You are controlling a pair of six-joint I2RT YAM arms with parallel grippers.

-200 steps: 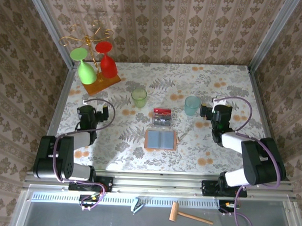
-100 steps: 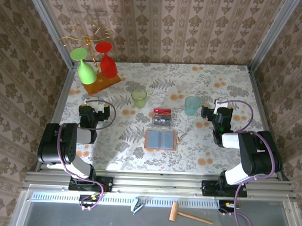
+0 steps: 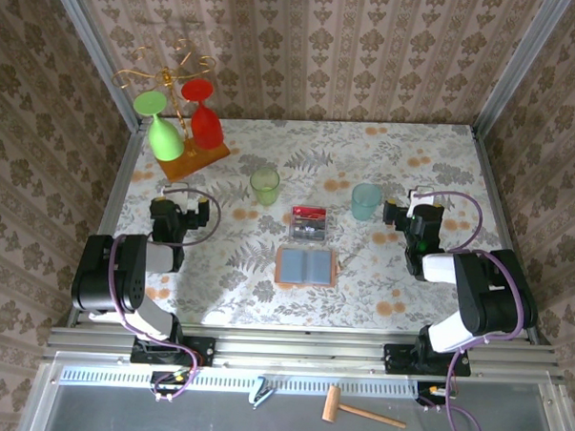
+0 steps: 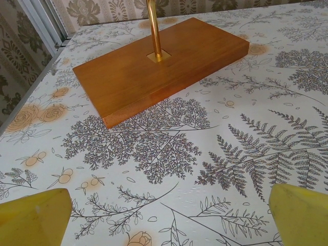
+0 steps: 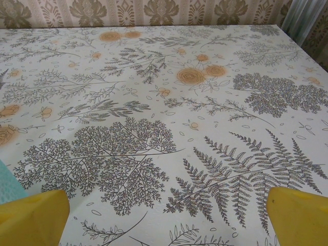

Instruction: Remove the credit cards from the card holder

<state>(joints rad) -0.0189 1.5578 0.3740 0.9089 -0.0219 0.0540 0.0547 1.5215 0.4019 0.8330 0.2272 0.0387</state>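
The card holder (image 3: 306, 267) lies open and flat at the table's middle, salmon-pink rim around grey-blue pockets. Just behind it the credit cards (image 3: 307, 221) lie on the table, a red one at the back and a silvery-grey one in front. My left gripper (image 3: 170, 208) rests low at the left, far from both, open, its yellow fingertips (image 4: 33, 218) wide apart over bare tablecloth. My right gripper (image 3: 416, 214) sits low at the right, also open, with nothing between its fingertips (image 5: 300, 215).
A glass rack with an orange wooden base (image 4: 159, 66) holds a green glass (image 3: 162, 134) and a red glass (image 3: 205, 124) at the back left. A green cup (image 3: 264, 186) and a teal cup (image 3: 365, 201) stand behind the cards. A wooden mallet (image 3: 355, 409) lies below the table edge.
Both arms folded back and settled lower over the first half second, then stayed still. The card holder and cards have not moved.
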